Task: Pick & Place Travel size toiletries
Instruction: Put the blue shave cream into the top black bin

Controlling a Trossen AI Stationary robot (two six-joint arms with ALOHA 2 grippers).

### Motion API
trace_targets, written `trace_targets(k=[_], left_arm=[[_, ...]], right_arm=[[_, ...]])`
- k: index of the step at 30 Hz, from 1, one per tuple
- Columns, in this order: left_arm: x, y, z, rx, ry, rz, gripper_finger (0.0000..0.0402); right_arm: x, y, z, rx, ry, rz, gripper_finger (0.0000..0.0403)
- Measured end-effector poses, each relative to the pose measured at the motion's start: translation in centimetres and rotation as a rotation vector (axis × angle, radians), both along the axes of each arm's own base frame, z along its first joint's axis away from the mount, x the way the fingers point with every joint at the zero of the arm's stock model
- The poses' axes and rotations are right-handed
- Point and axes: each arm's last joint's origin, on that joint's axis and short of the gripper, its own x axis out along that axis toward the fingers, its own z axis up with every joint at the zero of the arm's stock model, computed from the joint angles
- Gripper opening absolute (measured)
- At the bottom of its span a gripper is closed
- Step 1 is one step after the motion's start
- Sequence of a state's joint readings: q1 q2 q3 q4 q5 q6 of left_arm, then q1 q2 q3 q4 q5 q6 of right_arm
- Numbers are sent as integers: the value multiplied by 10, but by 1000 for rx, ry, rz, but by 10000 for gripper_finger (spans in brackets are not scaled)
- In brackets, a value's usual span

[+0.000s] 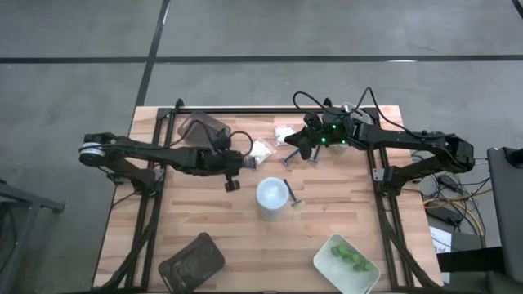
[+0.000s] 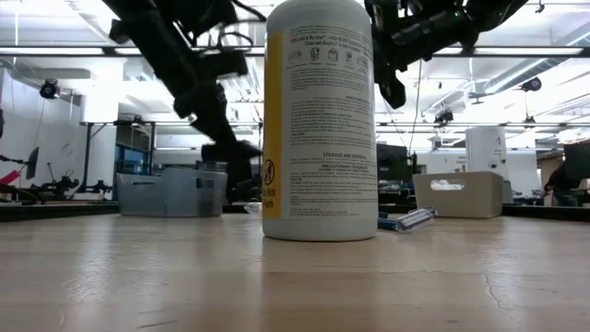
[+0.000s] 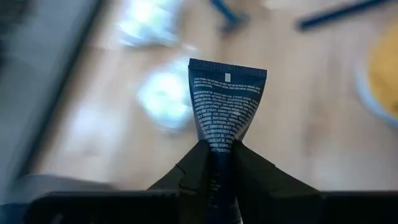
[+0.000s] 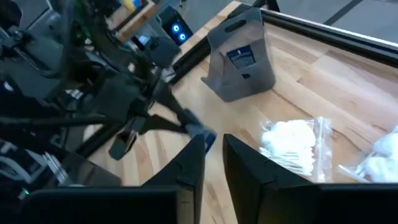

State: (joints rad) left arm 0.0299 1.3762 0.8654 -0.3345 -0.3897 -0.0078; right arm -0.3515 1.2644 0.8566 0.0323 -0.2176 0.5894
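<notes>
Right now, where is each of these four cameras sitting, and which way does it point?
High view: above the table, looking straight down; both arms show, with the bottle between them.
Low view: at tabletop height, looking level across; bottle close up, arms overhead.
Left wrist view: on the left arm, looking past the left gripper, shut on a dark tube.
Right wrist view: on the right arm, past the right gripper, holding a razor.
Shared: high and low views both show the bottle.
</notes>
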Motion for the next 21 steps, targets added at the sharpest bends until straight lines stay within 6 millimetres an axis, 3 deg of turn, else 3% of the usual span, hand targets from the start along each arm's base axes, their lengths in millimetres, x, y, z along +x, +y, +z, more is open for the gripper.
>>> trace_targets(k=[5, 12, 21], left_arm=[[-6, 5, 20, 135, -98, 112, 62], [-2, 7, 43, 174, -274, 159, 62], [10, 19, 73, 153, -603, 256, 62]], right_arm=[[0, 0, 1, 31, -14, -14, 106], [1, -1, 4, 24, -49, -15, 166], [6, -2, 23, -60, -241, -18, 200]])
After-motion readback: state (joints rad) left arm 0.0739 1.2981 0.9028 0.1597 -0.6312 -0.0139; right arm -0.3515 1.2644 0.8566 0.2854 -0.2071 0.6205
